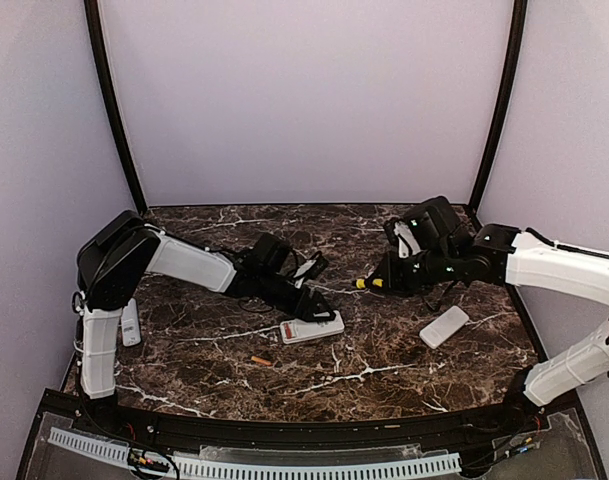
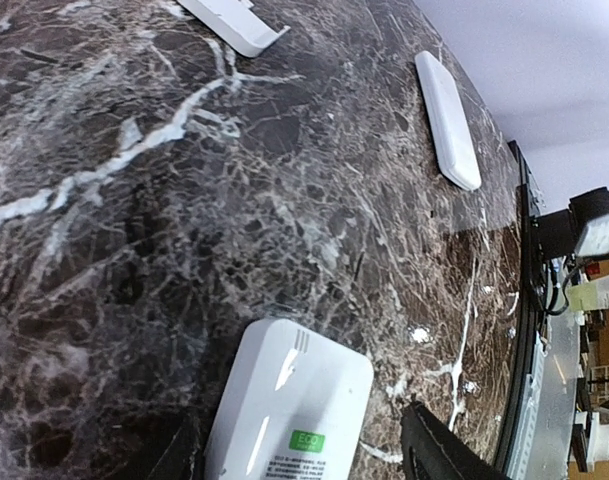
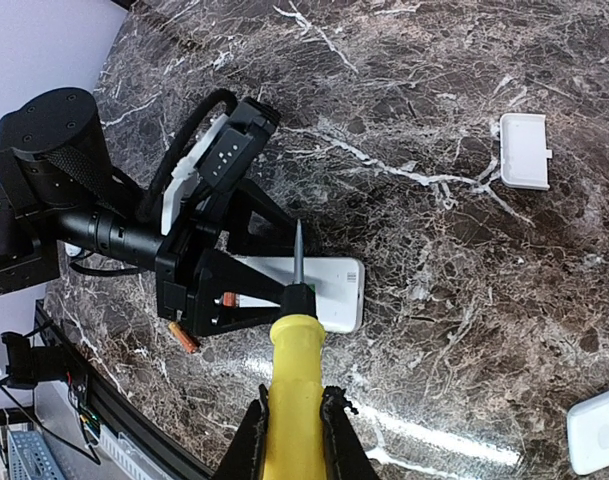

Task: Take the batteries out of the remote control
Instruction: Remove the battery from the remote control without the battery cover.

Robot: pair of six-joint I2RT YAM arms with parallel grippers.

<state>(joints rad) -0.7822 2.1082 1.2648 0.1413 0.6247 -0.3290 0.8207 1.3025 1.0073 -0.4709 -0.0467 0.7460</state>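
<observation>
3 lilac walls enclose a marble table bearing 1 loose battery.

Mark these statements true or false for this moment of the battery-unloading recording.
1. The right gripper is shut on a yellow-handled screwdriver. True.
2. The left gripper holds a tool too. False: its jaws stand open on either side of the white remote.
3. An orange battery lies loose on the marble table. True.
4. The small white cover is fitted on the remote. False: it lies apart from it on the marble.
</observation>
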